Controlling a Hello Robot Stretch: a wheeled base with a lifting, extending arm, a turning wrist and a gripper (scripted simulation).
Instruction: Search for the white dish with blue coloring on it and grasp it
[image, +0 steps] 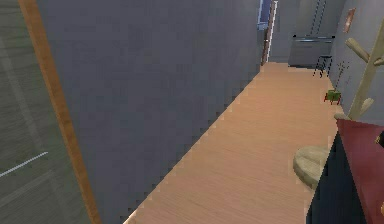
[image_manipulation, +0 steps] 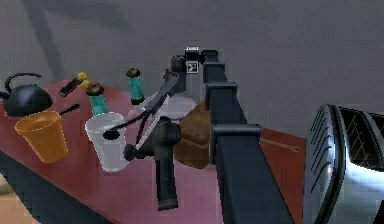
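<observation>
Forward view: a grey wall (image: 150, 90) runs along the left of a corridor with a wooden floor (image: 260, 140). At the right edge are the corner of a dark red table (image: 362, 150) and the round base of a pale wooden stand (image: 312, 162).

Arm side view: the arm (image_manipulation: 235, 150) rises from the bottom edge and reaches out over the table. The gripper (image_manipulation: 120, 140) angles down toward the picture's left. Its thin fingers (image_manipulation: 140, 115) end at a white cup (image_manipulation: 100, 155). The cup stands upright on the table with its mouth up, so its long axis is vertical. I cannot tell whether this cup has any blue on it, how the fingers are set, or whether the gripper holds anything. An orange cup (image_manipulation: 45, 135) is just left of the white one, with a black kettle (image_manipulation: 28, 100) behind it. Two teal bottles (image_manipulation: 133, 85) stand farther out, and a metal toaster (image_manipulation: 350, 160) sits at the right.
</observation>
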